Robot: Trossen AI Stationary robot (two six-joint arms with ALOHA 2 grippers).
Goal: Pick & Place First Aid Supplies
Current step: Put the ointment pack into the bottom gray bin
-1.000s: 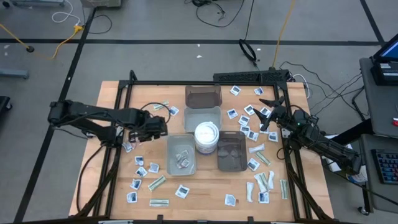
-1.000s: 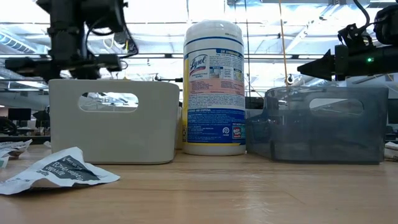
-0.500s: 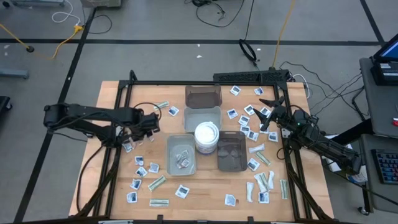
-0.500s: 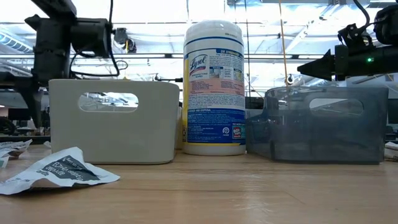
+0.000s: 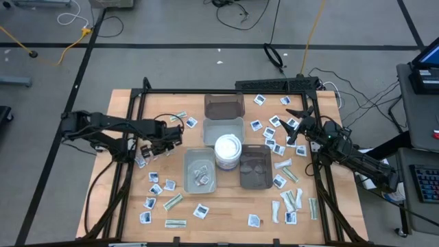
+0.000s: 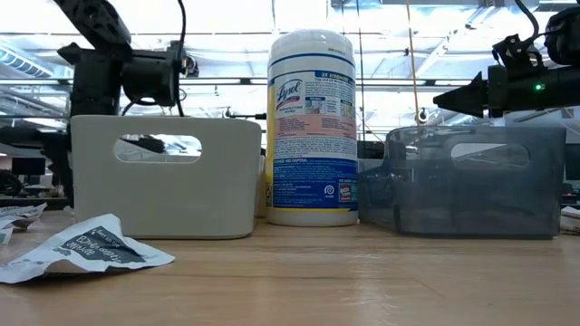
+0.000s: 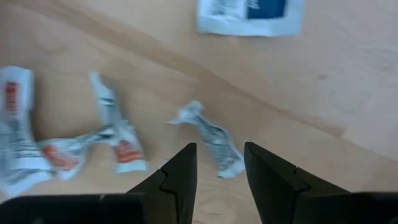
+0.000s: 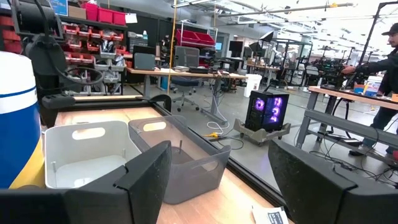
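Note:
First aid supplies lie scattered on the wooden table, white square packets and narrow pale strips, some left of the trays (image 5: pixel 154 184) and some to the right (image 5: pixel 274 130). My left gripper (image 5: pixel 168 137) points down over the left group, open. In the left wrist view a crumpled strip packet (image 7: pixel 210 140) lies flat on the wood, one end reaching between the open fingertips of my left gripper (image 7: pixel 219 163); no touch shows. My right gripper (image 5: pixel 296 123) hangs open and level above the right far part of the table, away from the packets below it.
Two pale grey trays (image 5: pixel 199 169) (image 5: pixel 223 129) and two dark translucent trays (image 5: pixel 254 165) (image 5: pixel 224 105) stand mid-table around a round white wipes tub (image 5: pixel 228 149). The near pale tray holds a few packets. A black frame (image 5: pixel 226 91) borders the table. Beside the strip lie more crumpled strips (image 7: pixel 118 146) and a blue-printed square packet (image 7: pixel 252 12).
My left gripper has sunk toward the table over the left group of packets, shifting a little sideways and rolling slightly about its own axis. Its fingers stay apart.

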